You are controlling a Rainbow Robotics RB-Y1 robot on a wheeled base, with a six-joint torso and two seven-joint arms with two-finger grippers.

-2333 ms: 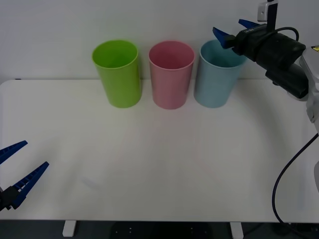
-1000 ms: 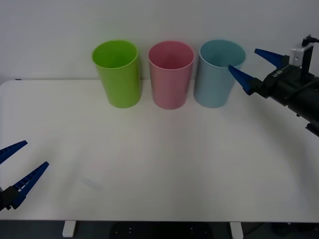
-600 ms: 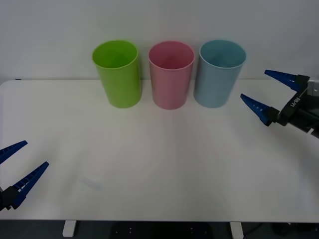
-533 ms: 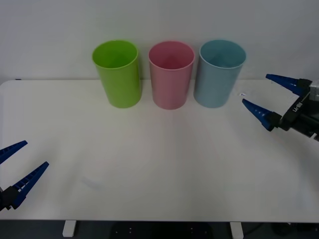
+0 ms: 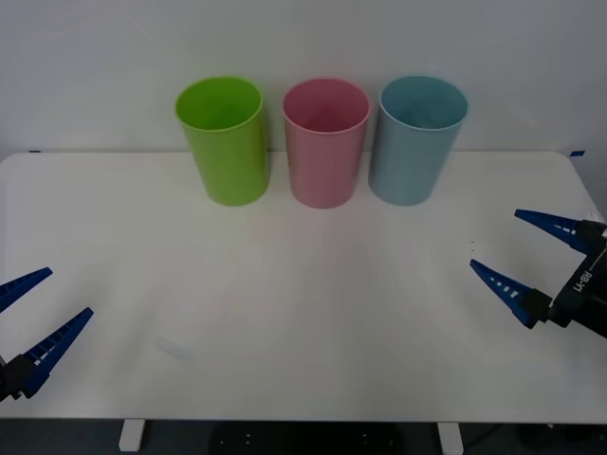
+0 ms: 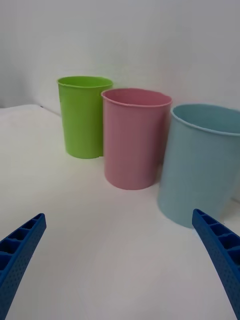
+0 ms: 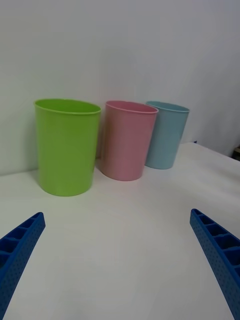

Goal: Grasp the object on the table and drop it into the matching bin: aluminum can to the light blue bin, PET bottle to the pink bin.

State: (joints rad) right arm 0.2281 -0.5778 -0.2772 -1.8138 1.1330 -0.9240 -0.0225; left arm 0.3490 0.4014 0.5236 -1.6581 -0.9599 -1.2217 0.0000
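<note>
Front view: lime green bin (image 5: 224,139), pink bin (image 5: 325,141), light blue bin (image 5: 415,138) upright in row along table (image 5: 303,313) far edge, pink between other two; interiors show nothing; can's whereabouts cannot tell. Right gripper (image 5: 531,254) spread wide, near-right of light blue bin. Left gripper (image 5: 30,313) spread wide, well apart near-left of lime green bin.

Right wrist view: light blue bin (image 6: 202,164) nearest, bare table before it.

Left wrist view: lime green bin (image 7: 66,145) nearest.

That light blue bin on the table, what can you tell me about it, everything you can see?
The light blue bin is a tall round tub, tapered like a big cup, wider at its open rim than at its base. It looks like smooth matte plastic. It stands upright at the far edge of the white table, at the robot's right end of a row of three, close beside the pink bin; whether they touch is unclear. No hand touches it. Its contents cannot be seen.
</note>
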